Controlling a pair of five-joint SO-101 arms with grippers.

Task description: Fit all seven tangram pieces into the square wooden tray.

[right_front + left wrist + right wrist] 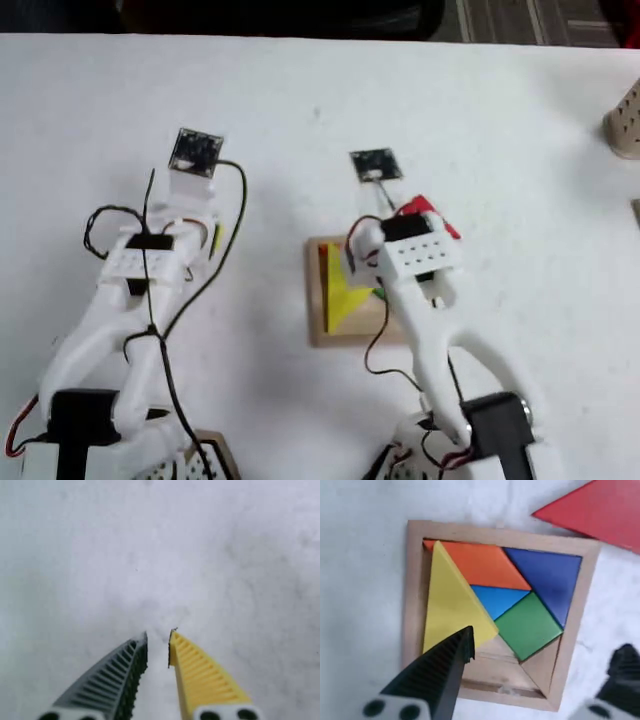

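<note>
The square wooden tray holds a yellow triangle along one side, an orange piece, a dark blue triangle, a light blue piece and a green square. One corner of the tray is bare wood. A red triangle lies on the table just outside the tray. My right gripper hangs open above the tray with nothing between its fingers; its black finger is over the yellow triangle's corner. In the high view the right arm covers only the right part of the tray. My left gripper is over bare white table, slightly open and holding nothing.
A wooden pegged object stands at the table's far right edge. Another wooden item sits by the left arm's base. Black cables loop beside the left arm.
</note>
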